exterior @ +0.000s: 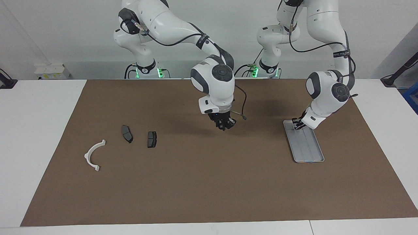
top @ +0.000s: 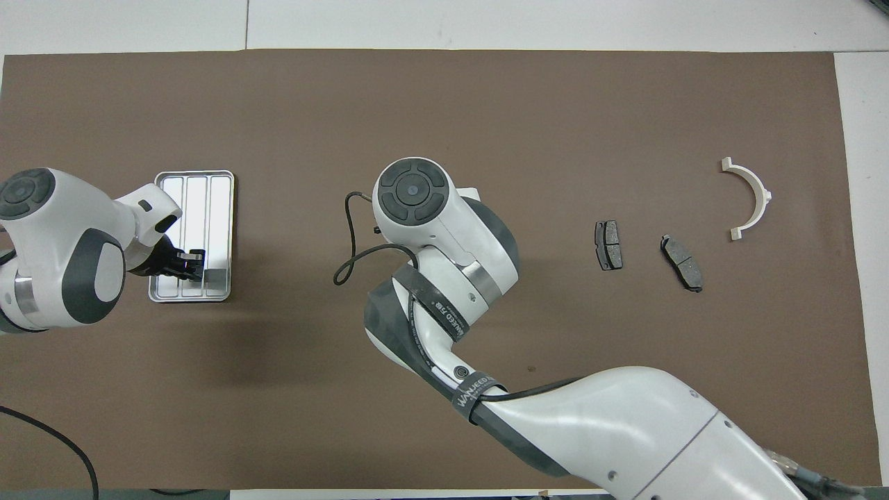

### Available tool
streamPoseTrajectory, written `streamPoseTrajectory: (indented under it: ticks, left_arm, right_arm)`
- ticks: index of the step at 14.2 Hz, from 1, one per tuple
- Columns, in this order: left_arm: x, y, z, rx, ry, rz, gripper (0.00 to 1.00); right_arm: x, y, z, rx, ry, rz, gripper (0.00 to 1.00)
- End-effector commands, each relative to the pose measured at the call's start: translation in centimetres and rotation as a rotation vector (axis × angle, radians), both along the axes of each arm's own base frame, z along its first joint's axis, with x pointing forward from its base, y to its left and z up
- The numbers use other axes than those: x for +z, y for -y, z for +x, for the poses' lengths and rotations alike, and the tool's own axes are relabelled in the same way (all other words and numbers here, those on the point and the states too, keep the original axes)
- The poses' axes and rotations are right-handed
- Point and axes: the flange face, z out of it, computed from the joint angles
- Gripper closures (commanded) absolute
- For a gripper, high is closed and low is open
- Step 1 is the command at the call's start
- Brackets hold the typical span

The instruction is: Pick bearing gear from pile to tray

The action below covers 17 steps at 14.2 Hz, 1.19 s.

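While the right arm hangs over the middle of the brown mat [exterior: 209, 182] in the facing view, its right gripper [exterior: 224, 124] is up in the air between the pile and the tray; its fingertips look drawn close, but whether some small dark part sits between them cannot be told. What remains of the pile lies toward the right arm's end of the table: a white bracket [exterior: 94, 155] and two brake pads [exterior: 127, 133] [exterior: 152, 139], all apart from one another, with no round bearing or gear visible among them. At the left arm's end, the left gripper [exterior: 297, 124] is low over the end of the tray [exterior: 310, 153] nearer the robots, fingers most likely closed on something that cannot be made out. Seen from overhead, the right arm's wrist hides its own claw, so nothing more can be read there; the left gripper [top: 193, 264] again sits over the tray [top: 208, 184], whose ridged floor otherwise looks bare, and the pads [top: 608, 244] [top: 682, 262] and bracket [top: 749, 198] lie untouched. By my judgement the carry toward the tray is in hand; next the right gripper must let go of whatever it holds near the middle of the mat.
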Motion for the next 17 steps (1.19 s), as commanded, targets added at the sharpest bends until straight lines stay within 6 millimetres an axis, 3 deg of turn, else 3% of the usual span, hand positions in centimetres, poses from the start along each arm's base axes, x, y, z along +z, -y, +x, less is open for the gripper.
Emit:
streamPoseTrajectory:
  ticks: [1,2,3,4,6,7,9,13,14,15,17]
  left_arm:
    - [0.2,-0.3,-1.1,-0.016,0.03,0.013,1.0]
    - [0.2,-0.3,-1.0,-0.016,0.038,0.013,0.98]
    - [0.1,-0.3,-1.1,-0.01,0.037,0.014,0.74]
    - [0.2,-0.3,-0.9,-0.007,0.04,0.014,0.31]
    - [0.7,-0.3,-0.7,0.004,0.039,0.016,0.06]
    - [1.1,0.0,-0.5,0.026,0.042,0.02,0.0]
    - [2.9,1.3,0.6,0.116,0.039,0.034,0.0]
    - [4.0,6.6,1.4,0.229,0.055,0.052,0.0]
    - [4.4,8.1,1.5,0.277,0.067,0.058,0.0]
    - [4.4,9.1,1.5,0.308,0.07,0.062,0.0]
    - [4.6,10.9,1.5,0.35,0.091,0.059,0.0]
  right_arm:
    - [-1.9,0.0,0.8,-0.013,0.034,0.003,1.0]
    - [-2.5,-0.1,1.0,-0.013,0.041,0.013,1.0]
    - [-2.7,0.0,1.2,-0.017,0.051,0.022,1.0]
    - [-2.9,0.0,1.2,-0.016,0.056,0.027,1.0]
    - [-3.1,0.0,1.1,-0.016,0.055,0.027,1.0]
    - [-3.2,-0.1,1.0,-0.017,0.054,0.027,1.0]
    - [-4.5,-0.2,0.3,-0.009,0.059,0.035,1.0]
    - [-5.2,0.3,0.2,-0.011,0.057,0.032,1.0]
    - [-4.8,0.6,0.5,-0.017,0.058,0.032,0.4]
    - [-4.1,0.7,0.7,-0.016,0.062,0.027,0.0]
    - [-3.0,1.3,1.9,-0.014,0.064,0.006,0.0]
